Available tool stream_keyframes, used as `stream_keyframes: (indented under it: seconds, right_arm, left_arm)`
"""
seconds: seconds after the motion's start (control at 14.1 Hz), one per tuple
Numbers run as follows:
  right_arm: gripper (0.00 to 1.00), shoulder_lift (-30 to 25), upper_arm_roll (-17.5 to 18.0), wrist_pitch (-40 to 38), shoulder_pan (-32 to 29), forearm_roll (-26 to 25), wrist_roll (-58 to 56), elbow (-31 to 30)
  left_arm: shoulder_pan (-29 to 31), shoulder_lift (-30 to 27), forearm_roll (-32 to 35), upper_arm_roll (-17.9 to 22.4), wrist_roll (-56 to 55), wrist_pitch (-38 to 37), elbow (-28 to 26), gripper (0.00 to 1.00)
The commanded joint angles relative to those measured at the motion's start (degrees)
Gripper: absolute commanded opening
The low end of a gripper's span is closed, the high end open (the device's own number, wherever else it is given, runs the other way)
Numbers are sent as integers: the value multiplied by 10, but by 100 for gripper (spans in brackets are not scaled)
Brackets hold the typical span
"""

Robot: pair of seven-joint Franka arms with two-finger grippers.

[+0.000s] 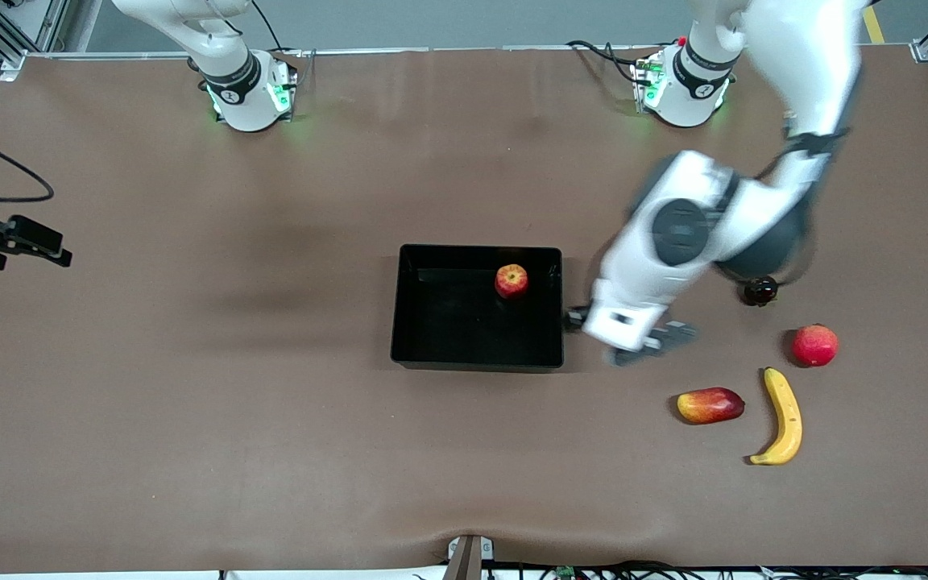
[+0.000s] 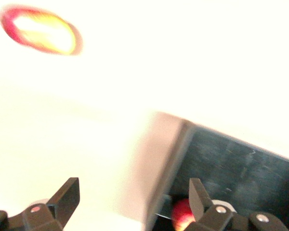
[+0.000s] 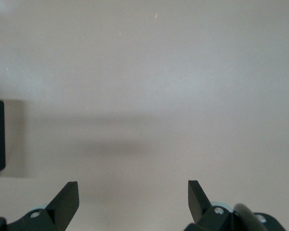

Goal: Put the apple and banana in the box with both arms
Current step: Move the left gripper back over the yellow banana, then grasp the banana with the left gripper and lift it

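The apple [image 1: 511,280] sits in the box [image 1: 416,322]. The banana [image 1: 781,416] looks stiff and smooth, best taken mid-curve. The left gripper [image 1: 633,338], fingers apart, hangs beside the box; the right gripper [image 3: 133,202] waits, fingers apart.

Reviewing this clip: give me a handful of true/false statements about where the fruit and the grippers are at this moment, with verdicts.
1. The apple lies inside the box. True.
2. The banana is in the box too. False: it lies on the table, toward the left arm's end, beside the oval red-yellow fruit.
3. The left gripper is shut on a fruit. False: it is open and empty, over the table beside the box.
4. The right gripper is open and holds nothing. True; its arm waits away from the fruit.
5. The plain red round fruit lies farther from the front camera than the banana. True.
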Motion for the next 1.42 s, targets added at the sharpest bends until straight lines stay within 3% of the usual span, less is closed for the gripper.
stream_keyframes:
  seconds: [0.0,0.21,0.64,0.92,1.21,1.35]
  right_arm:
    - [100,-15,8,-38,-16,-16,-6,49]
    - [100,-17,7,-72,-23,-34,-10,47]
    - [100,-16,9,-89,-34,-26,-30,40]
    - [100,-17,13,-89,-25,-21,-28,45]
    - [100,-20,9,-98,-30,30,-23,45]
    - [100,-19,12,-98,-26,23,-28,62]
  left_arm:
    - [71,27,51,-5,115,12,-3,100]
    - [134,68,128,-6,181,67,-4,100]
    - [232,118,191,5,319,150,-6,100]
    - [277,159,194,6,384,214,-9,94]
    - [279,190,184,6,381,234,-6,84]
    - [279,198,180,6,371,242,-7,73]
